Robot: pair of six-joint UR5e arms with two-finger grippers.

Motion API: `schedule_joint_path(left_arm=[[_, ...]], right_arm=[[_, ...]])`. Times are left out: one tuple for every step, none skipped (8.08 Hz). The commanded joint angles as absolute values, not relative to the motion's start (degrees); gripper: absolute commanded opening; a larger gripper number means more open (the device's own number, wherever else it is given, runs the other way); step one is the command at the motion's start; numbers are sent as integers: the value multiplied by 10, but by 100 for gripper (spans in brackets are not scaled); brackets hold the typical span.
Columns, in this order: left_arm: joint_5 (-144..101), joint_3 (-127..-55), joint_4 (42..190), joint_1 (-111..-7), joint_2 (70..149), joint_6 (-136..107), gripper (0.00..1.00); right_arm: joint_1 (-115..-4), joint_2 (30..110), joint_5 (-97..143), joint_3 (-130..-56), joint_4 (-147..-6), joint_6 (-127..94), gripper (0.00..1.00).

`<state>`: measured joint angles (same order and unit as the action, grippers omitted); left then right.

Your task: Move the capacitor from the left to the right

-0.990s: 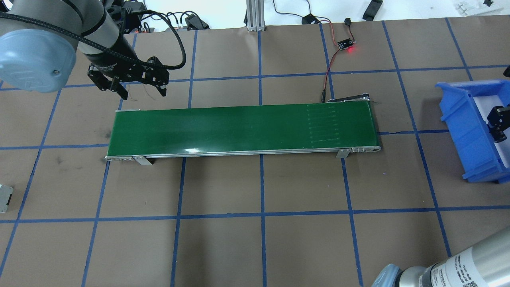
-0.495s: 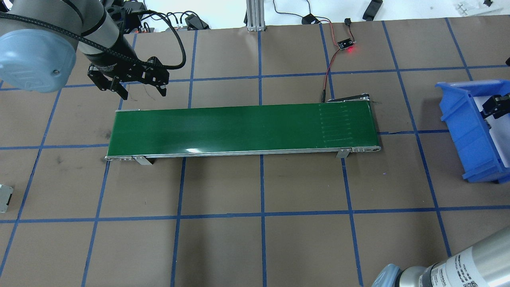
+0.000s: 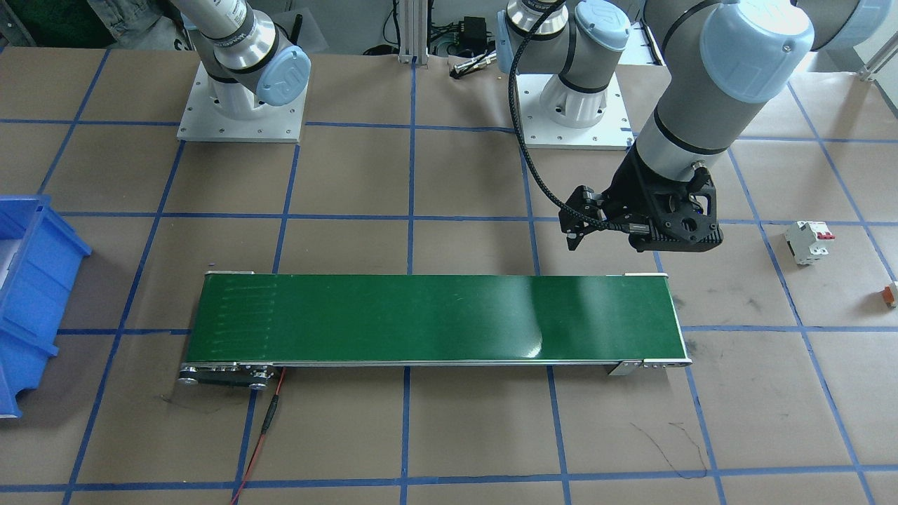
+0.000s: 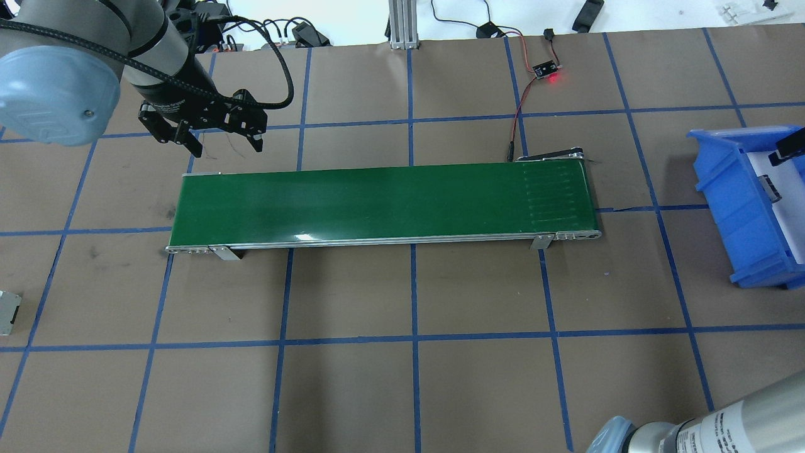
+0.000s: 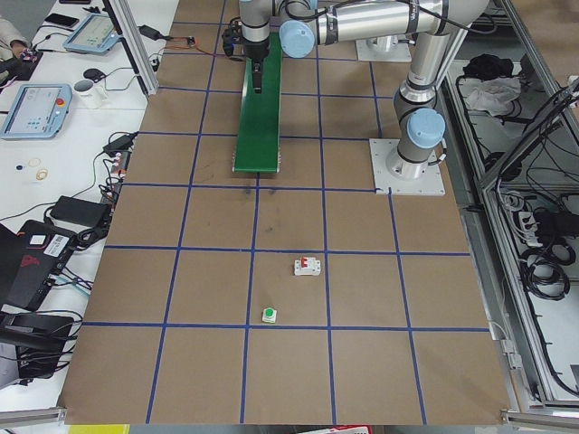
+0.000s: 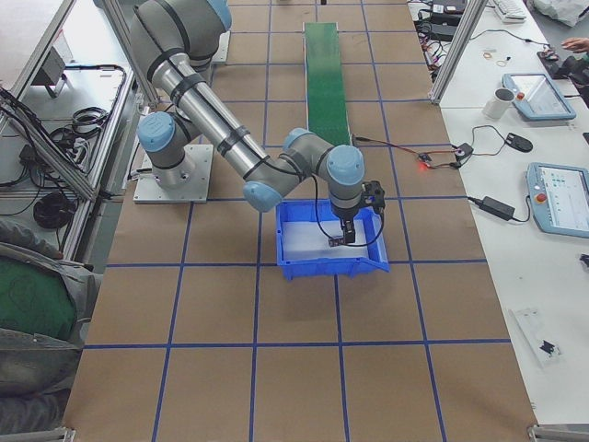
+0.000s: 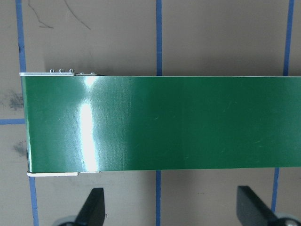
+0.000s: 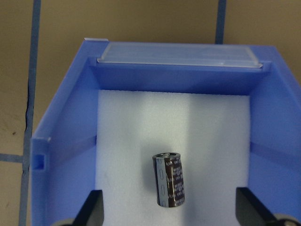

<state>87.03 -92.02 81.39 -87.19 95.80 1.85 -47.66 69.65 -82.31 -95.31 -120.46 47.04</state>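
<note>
Blue plastic walls the bin (image 8: 178,70), and inside it, on the white foam liner (image 8: 141,122), lies the capacitor (image 8: 170,180). It sits toward 6 o'clock of the foam floor in the right wrist view and seems to lie on its side, silvery end toward 12 o'clock. The right gripper (image 6: 340,238) hangs over it with its fingers (image 8: 93,209) spread wide. The capacitor is apart from both of them, pinched by nothing.

The left gripper (image 4: 227,148) is also spread and empty. It hovers off the 11 o'clock corner of the green conveyor belt (image 4: 383,201) in the overhead view, and the bin stands at 3 o'clock of that belt.

As I judge it, the placing step is at its close: the part is on the right side, so the transfer looks all but done. The next move calls for a straight lift of the right gripper out of the bin, with the fingers kept apart and clear of the blue walls so the capacitor is not nudged.

Counted:
- one capacitor
- one bin
- one conveyor belt, bare of parts
- one white circuit breaker (image 3: 807,242)
- one small orange-and-white part (image 3: 891,294) at 5 o'clock of it
- two grippers
</note>
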Motion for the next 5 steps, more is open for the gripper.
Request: schedule_joint_path(left_arm=[[870,-920,814,-872,959,18,100],[870,-920,814,-872,959,18,100],[870,-920,814,-872,959,18,100],[870,-920,814,-872,959,18,100],[870,-920,814,-872,959,18,100]], right_arm=[[-477,808,-866,-944,-1155,465,100],[-481,838,-867,-938,-1121,448,100],[-487,863,-874,-928,-1068,388,100],[-515,880,-875,-914,-1017,341,100],[-555,895,-875,-902,-1002,298,100]])
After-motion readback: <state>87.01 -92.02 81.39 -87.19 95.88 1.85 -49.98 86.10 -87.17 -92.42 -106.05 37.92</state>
